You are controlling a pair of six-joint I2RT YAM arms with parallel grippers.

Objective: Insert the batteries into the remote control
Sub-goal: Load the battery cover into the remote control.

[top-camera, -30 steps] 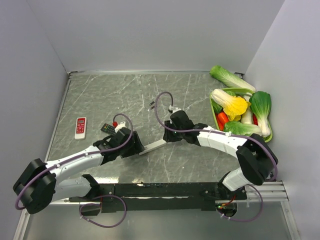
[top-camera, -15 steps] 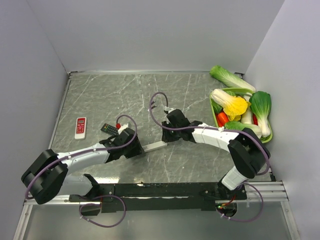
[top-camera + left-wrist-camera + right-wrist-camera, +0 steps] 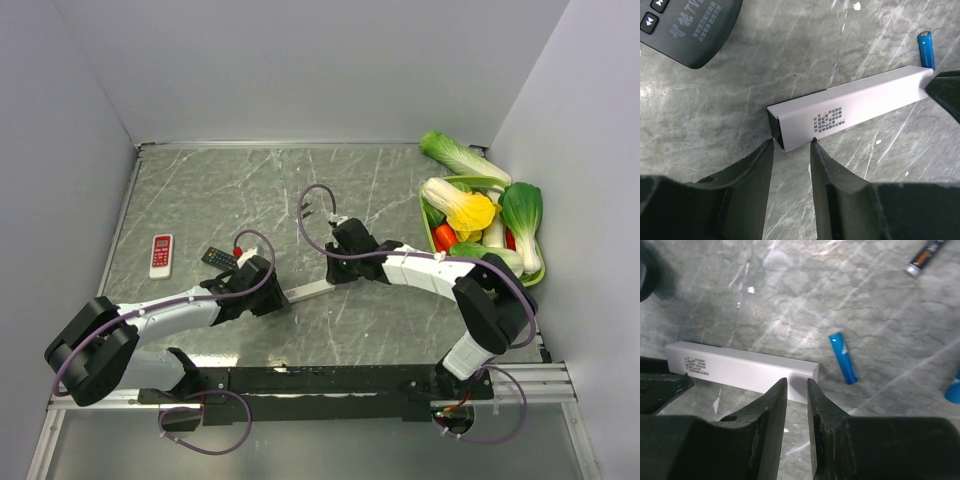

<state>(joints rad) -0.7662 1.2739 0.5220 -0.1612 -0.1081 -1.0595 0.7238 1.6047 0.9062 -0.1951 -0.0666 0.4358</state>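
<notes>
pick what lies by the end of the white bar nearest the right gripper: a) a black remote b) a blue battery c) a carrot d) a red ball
b: the right wrist view shows a blue battery lying just off that end of the white bar, ahead of the right gripper.

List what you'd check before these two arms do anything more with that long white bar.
1. The left fingers flank one end of the white bar: ok.
2. The right fingers sit at its other end: ok.
3. Either grip is firm: cannot tell.
4. The blue battery lies loose beside the bar, not touching it: ok.
5. A battery is already loaded: cannot tell.
6. The black remote lies apart from the bar: ok.
</notes>
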